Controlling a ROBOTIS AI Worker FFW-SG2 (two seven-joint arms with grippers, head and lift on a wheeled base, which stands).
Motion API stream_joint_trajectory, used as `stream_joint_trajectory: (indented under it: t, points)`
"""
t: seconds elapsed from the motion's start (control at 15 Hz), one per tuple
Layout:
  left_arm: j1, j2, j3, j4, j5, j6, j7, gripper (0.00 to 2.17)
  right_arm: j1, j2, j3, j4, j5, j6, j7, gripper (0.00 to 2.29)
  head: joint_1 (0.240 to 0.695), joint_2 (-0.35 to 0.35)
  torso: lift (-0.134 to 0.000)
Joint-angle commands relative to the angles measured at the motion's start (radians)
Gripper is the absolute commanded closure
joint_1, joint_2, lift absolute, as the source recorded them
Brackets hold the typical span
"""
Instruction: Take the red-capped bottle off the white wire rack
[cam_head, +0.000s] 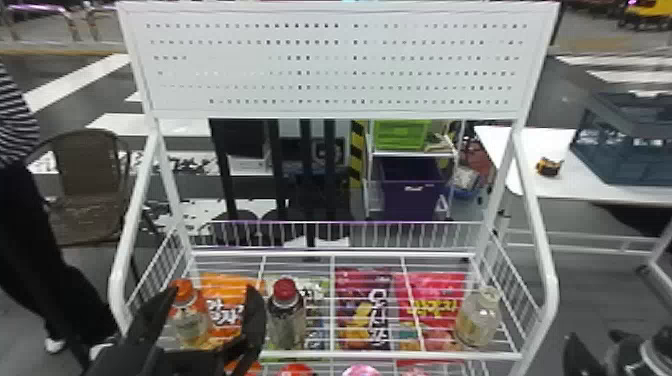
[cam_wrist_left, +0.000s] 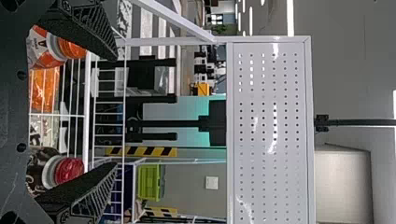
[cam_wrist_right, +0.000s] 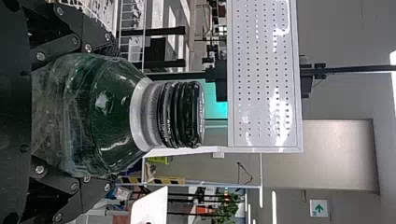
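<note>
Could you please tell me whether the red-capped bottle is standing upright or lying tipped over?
Upright: in the head view, the bottle stands with its red cap on top.

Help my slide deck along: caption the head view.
Open left gripper at the white wire rack, where the red-capped bottle stands.

In the head view, the bottom edge cuts the left gripper and the red and pink items below the shelf, too little visible for naming. The far right crate is cut by the right edge. In the wrist views, the bases of the red-capped bottle and the green bottle are hidden.
</note>
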Motion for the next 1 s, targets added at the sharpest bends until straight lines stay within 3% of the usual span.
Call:
stream_joint_trajectory:
  t: [0.0,0.6,0.73,0.87,0.93]
  points:
    - [-0.001,0.0,0.0,0.0,0.0,0.006,0.0,0.09,0.003,0.001,-0.003,0.0,0.0,-0.002,0.0,0.51,0.499,0.0,0.0]
    - [-0.009,0.0,-0.003,0.003,0.002,0.006,0.0,0.09,0.011,0.001,-0.003,-0.006,0.0,-0.002,0.0,0.51,0.499,0.0,0.0]
    - [-0.018,-0.002,-0.043,0.063,0.0,-0.016,0.002,0.09,0.008,0.001,-0.003,-0.002,0.0,-0.002,0.0,0.51,0.499,0.0,0.0]
    - [-0.036,-0.014,-0.1,0.195,0.0,-0.135,0.028,0.09,0.005,0.001,-0.001,0.001,0.002,-0.002,0.0,0.51,0.499,0.0,0.0]
    - [-0.044,-0.028,-0.11,0.288,0.008,-0.292,0.037,0.09,0.003,0.001,-0.001,0.0,0.0,-0.002,0.0,0.51,0.499,0.0,0.0]
